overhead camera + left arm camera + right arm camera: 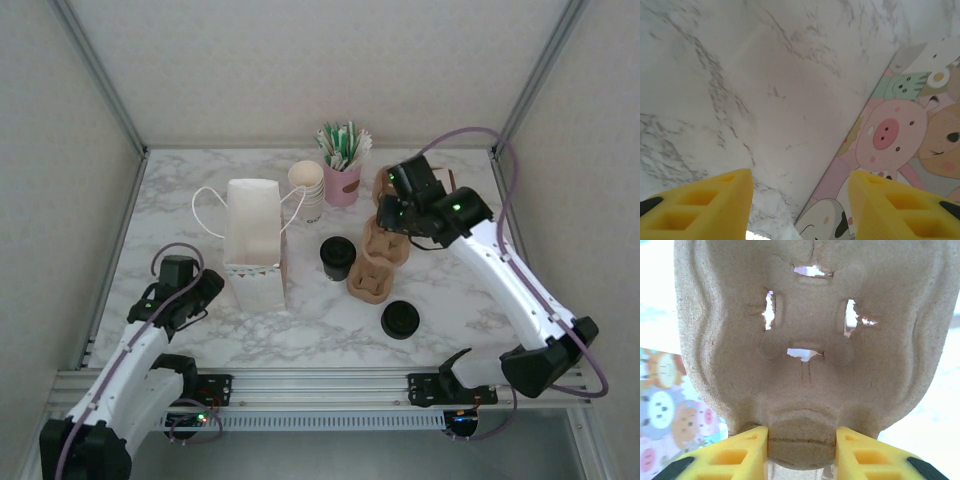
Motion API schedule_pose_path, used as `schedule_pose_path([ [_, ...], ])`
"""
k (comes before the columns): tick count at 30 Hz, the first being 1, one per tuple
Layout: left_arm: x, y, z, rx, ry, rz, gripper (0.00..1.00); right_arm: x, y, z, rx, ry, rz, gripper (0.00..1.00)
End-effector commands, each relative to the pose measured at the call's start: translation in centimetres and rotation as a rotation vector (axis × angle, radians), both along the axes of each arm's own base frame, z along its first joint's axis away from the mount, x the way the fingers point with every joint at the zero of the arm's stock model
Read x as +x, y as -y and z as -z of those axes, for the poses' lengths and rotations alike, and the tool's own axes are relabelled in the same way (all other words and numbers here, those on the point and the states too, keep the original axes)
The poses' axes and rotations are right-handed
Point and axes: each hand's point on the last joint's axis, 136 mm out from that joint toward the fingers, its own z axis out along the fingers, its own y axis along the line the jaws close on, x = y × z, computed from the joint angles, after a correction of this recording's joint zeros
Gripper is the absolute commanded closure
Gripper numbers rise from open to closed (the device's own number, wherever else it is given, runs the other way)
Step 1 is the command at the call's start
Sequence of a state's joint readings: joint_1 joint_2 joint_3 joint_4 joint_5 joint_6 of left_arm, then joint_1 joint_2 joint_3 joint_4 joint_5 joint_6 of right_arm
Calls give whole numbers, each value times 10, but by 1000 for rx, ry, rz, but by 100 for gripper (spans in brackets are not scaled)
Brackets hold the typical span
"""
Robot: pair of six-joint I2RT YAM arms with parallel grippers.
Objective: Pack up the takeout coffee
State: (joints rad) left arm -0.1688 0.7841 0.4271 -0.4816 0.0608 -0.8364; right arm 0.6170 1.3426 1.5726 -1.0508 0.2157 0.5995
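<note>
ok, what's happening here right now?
The right gripper is clamped on the middle of the pulp cup tray. The lidded takeout coffee stands on the table beside the tray, not yet in a pocket. The left gripper is open and empty, next to the paper bag.

You are looking at a white marble-veined worktop (320,330) sitting inside plain pale walls (320,70), with metal frame posts (100,75) rising at the back corners and soft, even light falling.

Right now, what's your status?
Right hand shut on cup tray. Left hand open, empty, beside paper bag. Takeout coffee upright on table, beside tray, not packed. Loose lid lies nearer, apart.
</note>
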Motion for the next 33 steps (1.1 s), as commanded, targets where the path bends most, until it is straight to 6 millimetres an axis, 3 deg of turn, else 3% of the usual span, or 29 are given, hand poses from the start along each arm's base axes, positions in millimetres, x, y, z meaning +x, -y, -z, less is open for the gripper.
schedule_pose_path([
  [1,9,7,1,20,33,-5,47,-2,-14,-38,-3,116,-116,67],
  [9,3,28,11,6,35,23,45,3,-58,-116,56,307,-253,67],
  [10,1,29,10,2,40,23,45,-2,-70,-124,65,323,-290,67],
  [17,1,53,-1,-37,113,68,43,-14,-110,-160,100,416,-423,67],
  [25,3,89,-11,-62,140,131,41,-28,-157,-165,102,455,-559,67],
  [33,-5,121,-16,-45,135,230,37,-35,-204,-144,62,443,-709,67],
])
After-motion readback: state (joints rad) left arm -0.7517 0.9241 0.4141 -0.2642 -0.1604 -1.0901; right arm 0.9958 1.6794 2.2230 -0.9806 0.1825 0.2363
